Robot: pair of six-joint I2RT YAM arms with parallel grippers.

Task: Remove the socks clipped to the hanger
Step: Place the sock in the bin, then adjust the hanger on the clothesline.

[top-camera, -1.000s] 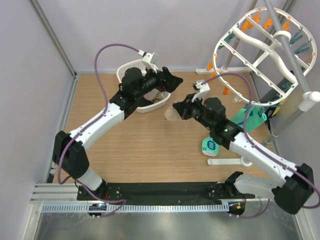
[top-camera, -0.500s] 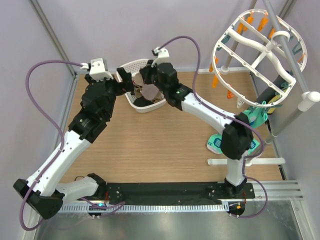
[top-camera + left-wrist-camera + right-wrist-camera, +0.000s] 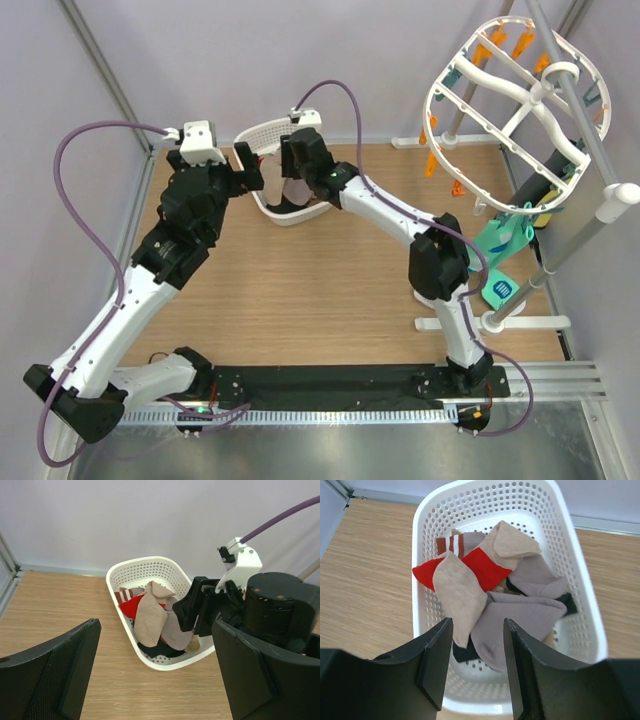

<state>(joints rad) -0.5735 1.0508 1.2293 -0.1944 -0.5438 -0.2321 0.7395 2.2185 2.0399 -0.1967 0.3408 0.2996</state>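
From above, the white plastic hanger (image 3: 520,112) hangs at the far right on a grey stand (image 3: 583,140), with orange and teal pegs (image 3: 497,42) dangling from its ribs. A teal sock (image 3: 508,238) hangs just below its near edge. At the far edge of the wooden table (image 3: 300,290) sits a white perforated basket (image 3: 262,133). The left gripper (image 3: 250,170) is high above the table, short of the basket. The right gripper (image 3: 295,168) reaches across the table and hovers over the basket's inside. The left claw is wide open and the right one partly open.

In the left wrist view, the left gripper (image 3: 155,625) is spread wide, with nothing between its fingers (image 3: 55,680). Beyond it, the basket (image 3: 145,562) holds a heap of socks: a beige sock (image 3: 150,620), a red one (image 3: 131,607), a pale grey one (image 3: 177,632) and a black one (image 3: 160,651). The right gripper (image 3: 200,611) hangs over the basket's right rim.

In the right wrist view, the right gripper (image 3: 477,625) has its fingers (image 3: 436,665) apart at a moderate gap, clamping nothing. Directly below it, the basket (image 3: 580,595) holds the beige sock (image 3: 460,597), the red sock (image 3: 482,567), the grey sock (image 3: 520,615) and a brown-and-white striped sock (image 3: 451,544).
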